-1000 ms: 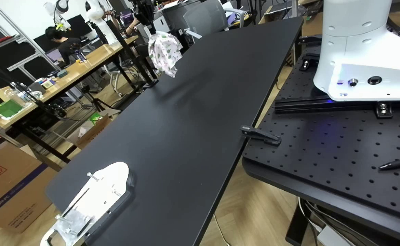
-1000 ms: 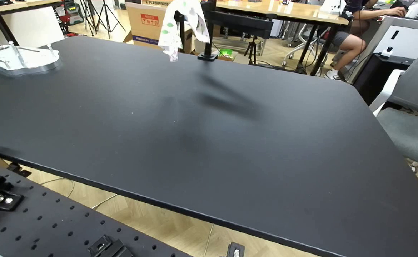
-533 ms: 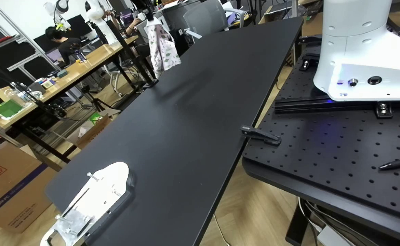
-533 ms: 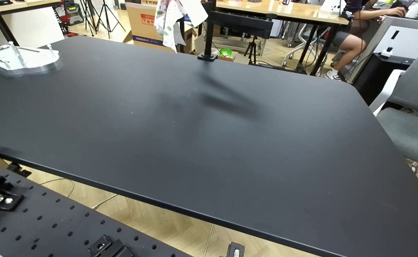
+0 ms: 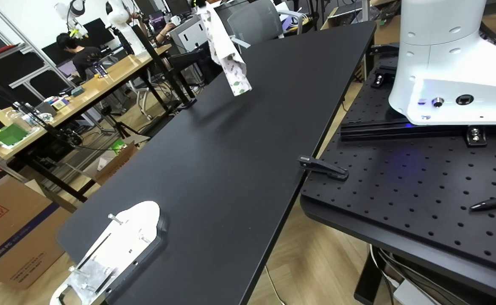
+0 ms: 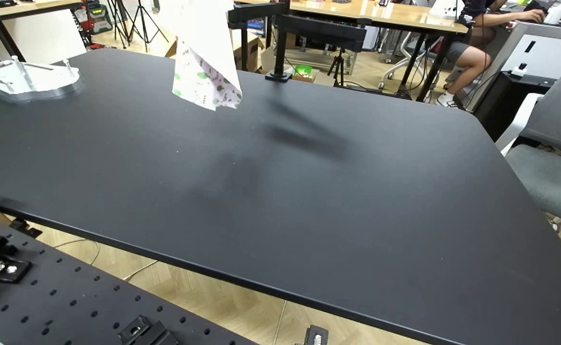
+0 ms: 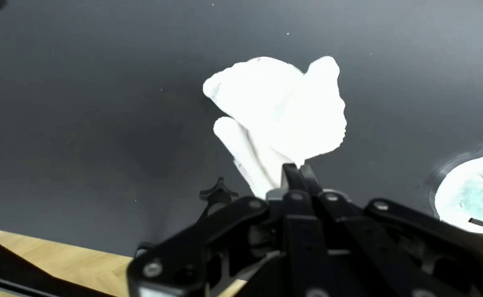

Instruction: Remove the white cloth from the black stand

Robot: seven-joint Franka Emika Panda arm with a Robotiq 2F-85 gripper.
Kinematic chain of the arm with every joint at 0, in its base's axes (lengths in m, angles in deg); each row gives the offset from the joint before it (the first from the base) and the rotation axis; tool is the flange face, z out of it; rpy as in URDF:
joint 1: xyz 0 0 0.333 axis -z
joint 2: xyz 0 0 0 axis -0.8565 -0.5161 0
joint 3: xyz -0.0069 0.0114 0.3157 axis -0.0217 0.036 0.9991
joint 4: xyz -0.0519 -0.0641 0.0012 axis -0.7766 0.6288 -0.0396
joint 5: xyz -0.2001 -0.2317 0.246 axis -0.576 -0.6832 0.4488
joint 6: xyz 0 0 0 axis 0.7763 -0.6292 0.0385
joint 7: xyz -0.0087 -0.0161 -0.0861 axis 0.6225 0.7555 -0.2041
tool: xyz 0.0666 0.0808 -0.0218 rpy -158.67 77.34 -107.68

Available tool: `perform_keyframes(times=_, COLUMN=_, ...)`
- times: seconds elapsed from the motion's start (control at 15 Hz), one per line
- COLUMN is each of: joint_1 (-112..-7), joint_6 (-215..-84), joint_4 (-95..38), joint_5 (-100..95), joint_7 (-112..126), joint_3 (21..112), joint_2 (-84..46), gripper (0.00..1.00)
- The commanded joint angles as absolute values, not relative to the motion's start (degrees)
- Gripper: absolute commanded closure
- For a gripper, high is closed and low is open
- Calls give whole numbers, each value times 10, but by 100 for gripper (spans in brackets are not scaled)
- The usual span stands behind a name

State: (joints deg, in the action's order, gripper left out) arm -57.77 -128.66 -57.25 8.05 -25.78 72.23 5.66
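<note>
The white cloth with green and pink print point(image 5: 224, 48) hangs in the air above the dark table; it also shows in an exterior view point(image 6: 206, 76) and as a bright crumpled shape in the wrist view point(image 7: 282, 107). My gripper point(image 7: 297, 169) is shut on the cloth's upper end. In an exterior view my gripper point(image 5: 200, 3) is only just visible at the top edge. The black stand point(image 6: 280, 48) rises from the table's far edge with its jointed arm. The cloth hangs beside the stand arm's end; the stand also shows in an exterior view point(image 5: 157, 59).
A white plate with metal posts point(image 5: 116, 241) lies at one end of the dark table point(image 5: 231, 169). A black three-lobed knob point(image 7: 219, 192) is left of my gripper. A black clamp point(image 5: 323, 167) bridges the table edge and the perforated base. A grey chair point(image 6: 549, 143) stands beside the table.
The cloth was bunched over the stand arm's end; it is now stretched out below my gripper, and the arm's end is uncovered. My gripper has risen and moved away from the stand.
</note>
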Motion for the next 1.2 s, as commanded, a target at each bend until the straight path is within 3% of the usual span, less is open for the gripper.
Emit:
perform_keyframes(times=0.0, joint_1=-581, joint_6=-1292, joint_4=-642, joint_5=110, joint_7=-242, joint_3=690, joint_2=116, gripper=100)
perform_keyframes(times=0.4, joint_1=-580, joint_6=-1303, joint_4=-713, joint_5=141, joint_7=-252, joint_3=652, joint_2=143, gripper=100)
perform_keyframes(times=1.07, joint_1=-537, joint_6=-1461, joint_4=-802, joint_5=18, joint_7=-185, joint_3=630, joint_2=110, gripper=100)
perform_keyframes(times=1.13, joint_1=-535, joint_6=-1461, joint_4=-805, joint_5=20, joint_7=-183, joint_3=626, joint_2=107, gripper=74)
